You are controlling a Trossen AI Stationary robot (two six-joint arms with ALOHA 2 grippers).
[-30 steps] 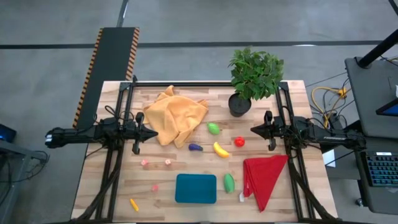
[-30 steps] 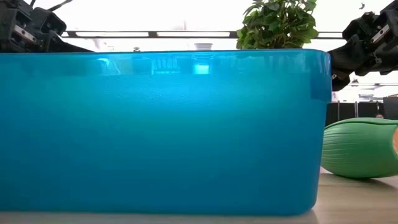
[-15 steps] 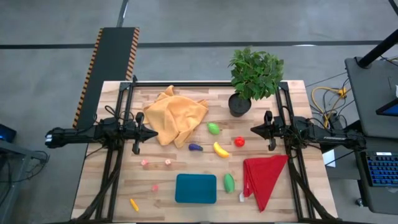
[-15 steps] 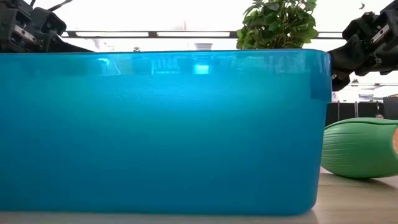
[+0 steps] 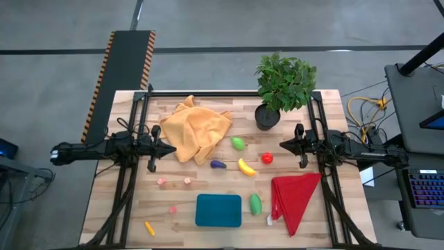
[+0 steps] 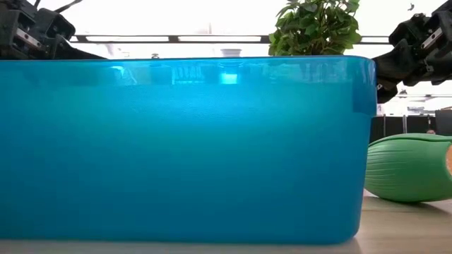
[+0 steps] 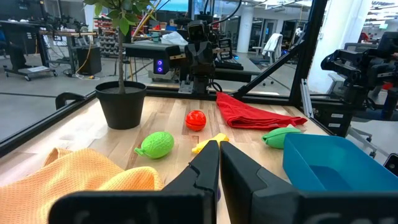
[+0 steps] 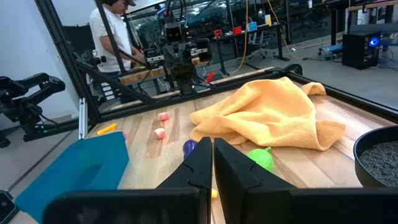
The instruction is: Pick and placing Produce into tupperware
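The teal tupperware (image 5: 218,210) sits near the table's near edge and fills the low view (image 6: 183,148). Beside it lies one green piece (image 5: 255,203) (image 6: 406,168). The banana (image 5: 246,167), tomato (image 5: 267,158), eggplant (image 5: 218,164) and second green piece (image 5: 238,143) lie mid-table. The carrot (image 5: 150,228) and pink bits (image 5: 186,180) lie toward the left. My left gripper (image 5: 173,148) (image 7: 219,146) hovers shut over the orange cloth's edge. My right gripper (image 5: 282,144) (image 8: 212,144) hovers shut, right of the tomato. Neither touches anything.
A crumpled orange cloth (image 5: 196,134) covers the far left part of the table. A potted plant (image 5: 283,87) stands at the far right, and a red cloth (image 5: 293,196) lies near right. A person (image 8: 112,31) stands beyond the table in the right wrist view.
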